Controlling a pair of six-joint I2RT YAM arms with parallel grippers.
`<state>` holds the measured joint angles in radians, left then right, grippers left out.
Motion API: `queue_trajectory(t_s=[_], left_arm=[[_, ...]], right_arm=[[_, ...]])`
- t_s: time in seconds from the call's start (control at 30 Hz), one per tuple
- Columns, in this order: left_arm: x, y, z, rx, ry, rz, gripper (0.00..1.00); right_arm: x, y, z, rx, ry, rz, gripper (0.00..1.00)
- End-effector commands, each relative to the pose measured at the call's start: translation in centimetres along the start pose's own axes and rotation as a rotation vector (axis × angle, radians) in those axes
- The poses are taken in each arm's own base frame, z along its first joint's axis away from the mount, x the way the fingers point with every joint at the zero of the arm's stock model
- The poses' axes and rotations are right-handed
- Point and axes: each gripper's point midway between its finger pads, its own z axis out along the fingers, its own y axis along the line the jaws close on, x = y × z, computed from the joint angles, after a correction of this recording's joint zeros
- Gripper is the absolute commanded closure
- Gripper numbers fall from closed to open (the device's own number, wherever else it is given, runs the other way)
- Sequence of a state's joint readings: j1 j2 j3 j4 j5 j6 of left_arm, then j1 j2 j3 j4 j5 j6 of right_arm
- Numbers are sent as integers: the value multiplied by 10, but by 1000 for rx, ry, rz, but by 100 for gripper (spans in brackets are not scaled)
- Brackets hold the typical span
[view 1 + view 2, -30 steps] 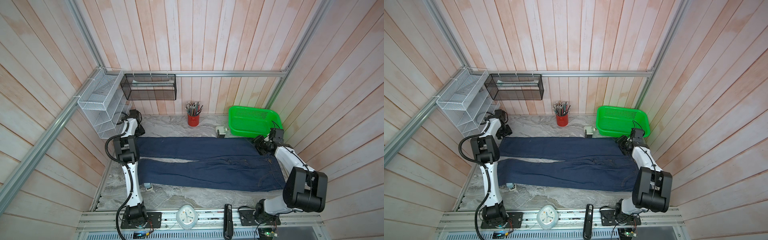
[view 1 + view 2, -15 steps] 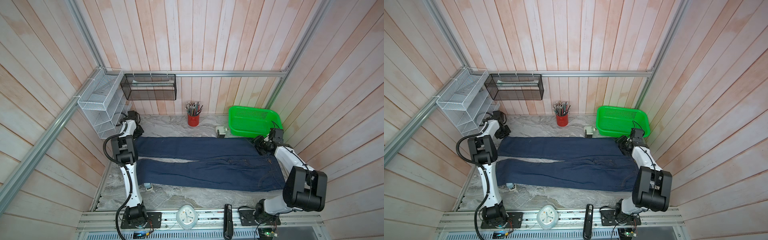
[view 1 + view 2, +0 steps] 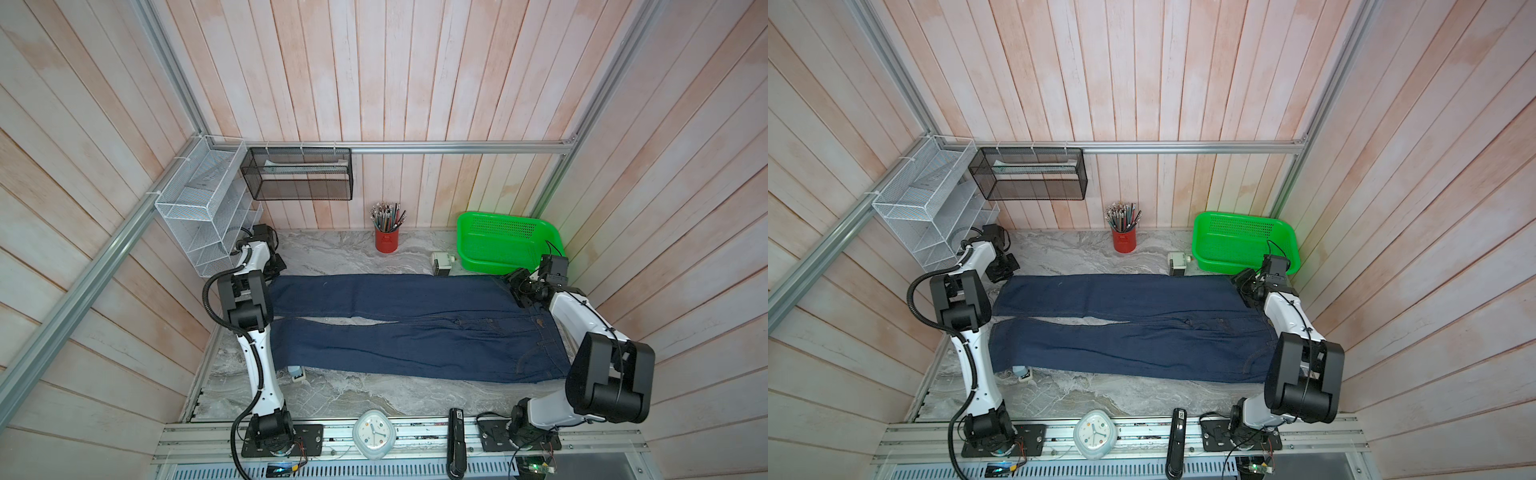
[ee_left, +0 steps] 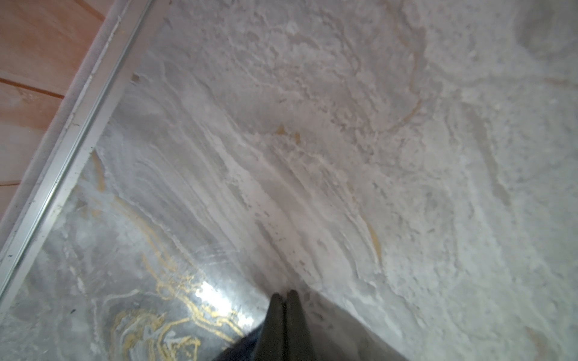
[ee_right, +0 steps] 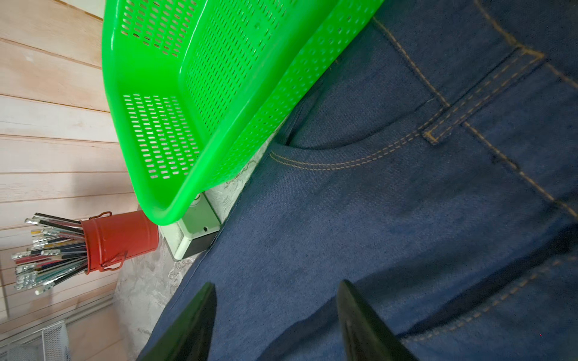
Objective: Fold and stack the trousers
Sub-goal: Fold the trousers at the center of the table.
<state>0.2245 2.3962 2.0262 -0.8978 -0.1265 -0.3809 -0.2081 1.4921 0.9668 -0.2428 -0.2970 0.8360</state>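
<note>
trousers: the trousers (image 3: 415,332) lie flat and full length on the marble table (image 3: 353,399). the legs lie side by side, cuffs toward the left arm, waistband by the right arm.
left gripper: the left gripper (image 4: 283,295) sits at the outer corner of the cuff on the leg nearer the back wall, fingers pressed tip to tip. a sliver of navy cloth shows at their base in the wrist view, but i cannot tell whether the hem is actually pinched.
right gripper: the right gripper (image 5: 276,300) hangs over the hip by the front pocket on that same back edge, jaws apart and holding nothing (denim lies under both fingers).
step in hand: by my reading, taking hold of the back long edge at both ends, ready to fold that leg over the near one.
doing it well: the right jaws should come down astride the waistband edge and catch both layers, not skim the top one. before any lift, check that the cuff rises with the left fingers. then raise both ends together and level, so the cloth stays taut and the legs land edge on edge.
watch: the green basket (image 3: 503,249) stands just beside the waist, so there is little room on that side.
</note>
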Motion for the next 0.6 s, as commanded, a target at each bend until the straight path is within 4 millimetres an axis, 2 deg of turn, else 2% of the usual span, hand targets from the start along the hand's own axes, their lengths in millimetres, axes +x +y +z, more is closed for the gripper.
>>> queue_trajectory(t_s=[0.0,0.2,0.43,0.57], left_arm=[[-1,21,-24,10,12,-75,100],[-4,10,-69,58,-54,-65,100],[0,9,-92,57,-84,-61,100],[-3,12,-100,45,-101,-60,100]], right_arm=[[-18,11,-2,-23,-51,19,37],[-34,16,-1,-24,-92,42,37],[-53,9,5,-54,-120,68,37],[-74,-5,4,26,-172,8,35]])
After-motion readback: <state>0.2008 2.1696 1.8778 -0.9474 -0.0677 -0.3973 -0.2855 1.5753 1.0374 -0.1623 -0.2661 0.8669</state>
